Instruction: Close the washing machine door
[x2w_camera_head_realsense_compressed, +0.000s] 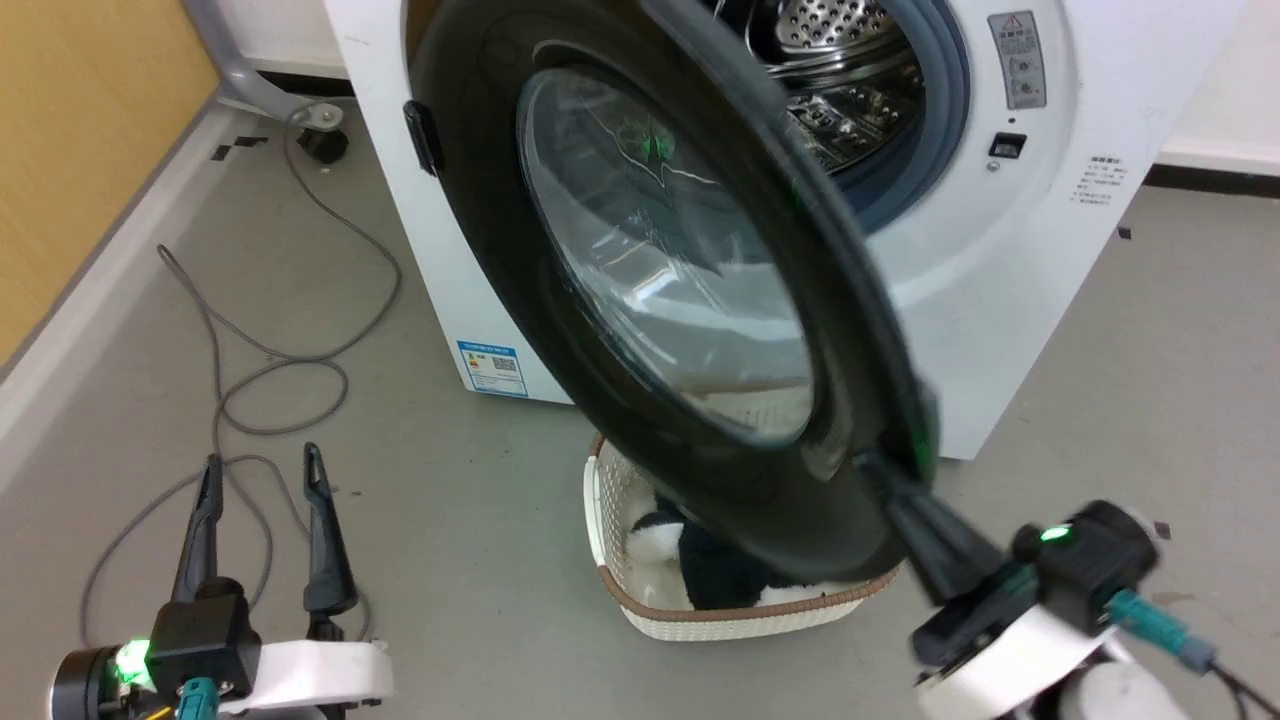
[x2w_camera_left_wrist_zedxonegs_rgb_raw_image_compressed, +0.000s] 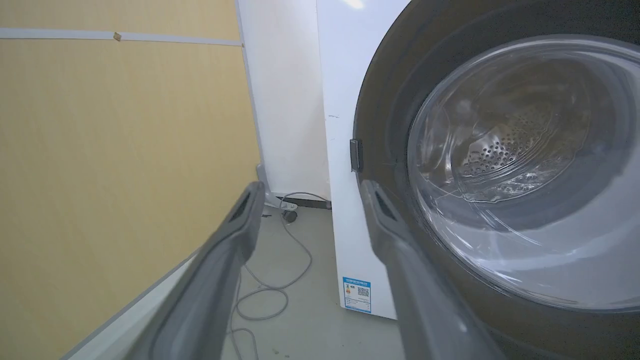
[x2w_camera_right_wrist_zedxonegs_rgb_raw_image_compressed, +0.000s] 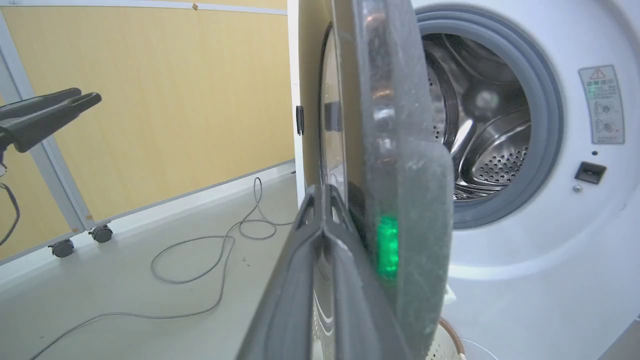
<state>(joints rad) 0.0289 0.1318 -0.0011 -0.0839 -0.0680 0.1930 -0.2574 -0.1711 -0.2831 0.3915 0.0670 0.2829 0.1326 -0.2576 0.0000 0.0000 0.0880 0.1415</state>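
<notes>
From the head, the washing machine (x2w_camera_head_realsense_compressed: 1000, 300) stands white on the grey floor (x2w_camera_head_realsense_compressed: 450, 500), and its door (x2w_camera_head_realsense_compressed: 480, 250) hangs wide open, swung out toward the camera, with the black rim and bulging glass facing down and left. The hinge (x2w_camera_head_realsense_compressed: 424, 135) is at the door's left edge. The right pincer (x2w_camera_head_realsense_compressed: 878, 468) has its two fingers pressed flat together, holding nothing, with the tips against the door's lower right rim. The left pincer (x2w_camera_head_realsense_compressed: 260, 460) sits low at the left, fingers spread wide and empty, well apart from the door. Under the door a cream basket (x2w_camera_head_realsense_compressed: 610, 560) with black and white cloth stands on the floor. A grey cable (x2w_camera_head_realsense_compressed: 300, 360) loops along the floor's left side.

From the left wrist, the left pincer (x2w_camera_left_wrist_zedxonegs_rgb_raw_image_compressed: 312, 187) is fully spread, with the machine's white side between its tips and the door (x2w_camera_left_wrist_zedxonegs_rgb_raw_image_compressed: 380, 100) to the right.

From the right wrist, the right pincer (x2w_camera_right_wrist_zedxonegs_rgb_raw_image_compressed: 321, 192) is closed, tips on the door (x2w_camera_right_wrist_zedxonegs_rgb_raw_image_compressed: 400, 150), which is seen edge-on. The steel drum (x2w_camera_right_wrist_zedxonegs_rgb_raw_image_compressed: 500, 150) lies open beyond.
</notes>
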